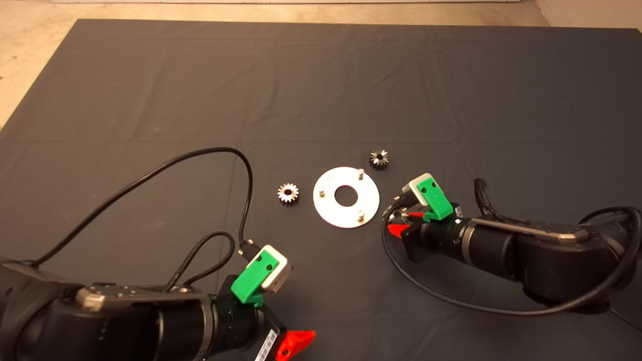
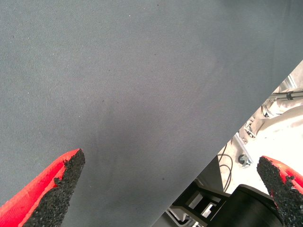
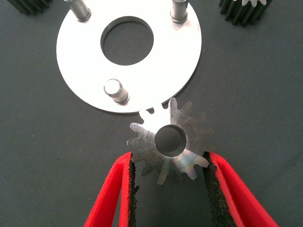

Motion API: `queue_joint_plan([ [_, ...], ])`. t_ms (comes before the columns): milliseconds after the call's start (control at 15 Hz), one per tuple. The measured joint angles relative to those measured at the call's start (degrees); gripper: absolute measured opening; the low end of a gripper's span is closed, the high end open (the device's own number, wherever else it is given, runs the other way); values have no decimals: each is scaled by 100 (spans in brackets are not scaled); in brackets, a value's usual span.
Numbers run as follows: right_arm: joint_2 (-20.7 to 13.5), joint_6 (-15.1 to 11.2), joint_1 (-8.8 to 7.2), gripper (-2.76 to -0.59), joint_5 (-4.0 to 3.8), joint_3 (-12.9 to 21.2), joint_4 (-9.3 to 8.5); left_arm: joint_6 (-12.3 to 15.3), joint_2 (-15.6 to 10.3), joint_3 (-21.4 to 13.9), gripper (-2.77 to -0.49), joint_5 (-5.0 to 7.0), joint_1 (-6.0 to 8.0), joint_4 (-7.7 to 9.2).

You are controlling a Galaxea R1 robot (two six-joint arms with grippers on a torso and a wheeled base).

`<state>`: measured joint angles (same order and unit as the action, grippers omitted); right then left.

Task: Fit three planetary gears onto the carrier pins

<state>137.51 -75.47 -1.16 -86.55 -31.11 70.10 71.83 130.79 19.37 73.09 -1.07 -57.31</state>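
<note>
Dark mat point(image 1: 321, 75) covered the table, creased in long folds, with pale floor showing past its far and left edges. Near the middle of the mat lay the flat silver disc point(image 1: 346, 196), central hole open, its three carrier pins point(image 1: 360, 173) upright and all bare.

My right gripper point(image 3: 168, 163) was low over the mat just beside the disc's right edge. Its fingers point(image 3: 125, 189) were closed in narrowly on one planetary gear point(image 3: 170, 142), black pads pressed against the teeth on either side. In the right wrist view the held gear sat level, its centre hole facing up, its teeth overlapping the rim of the disc, close beside the nearest pin point(image 3: 115, 90) but not over it.

A second gear point(image 1: 288, 193) lay flat on the mat left of the disc, apart from it. A third gear point(image 1: 379, 159) (darker looking) lay just beyond the disc's far right edge, near a pin but off the disc.

My left gripper point(image 2: 170, 184) waited at the near left of the mat, fingers spread wide, nothing between them. Its wrist view showed only bare mat and, past the mat's edge, some metal framework and a cable.
</note>
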Motion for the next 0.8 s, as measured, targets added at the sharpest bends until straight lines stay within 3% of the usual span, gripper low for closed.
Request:
queue_joint_plan([
  [133,55,1,-78,-255,-41,-2,-1,17,103,0,-62,28,0,0],
  [267,178,0,-168,-255,-20,-16,0,17,221,0,-62,26,0,0],
  [467,618,1,-171,-255,-48,-399,0,17,221,0,-62,41,0,0],
  [600,887,1,-178,-255,-8,-540,-1,17,218,0,-62,41,0,0],
  [667,949,1,-189,-255,20,-583,-1,17,217,0,-62,44,0,0],
  [800,962,1,-189,-255,-10,-642,-1,17,217,0,-62,43,0,0],
])
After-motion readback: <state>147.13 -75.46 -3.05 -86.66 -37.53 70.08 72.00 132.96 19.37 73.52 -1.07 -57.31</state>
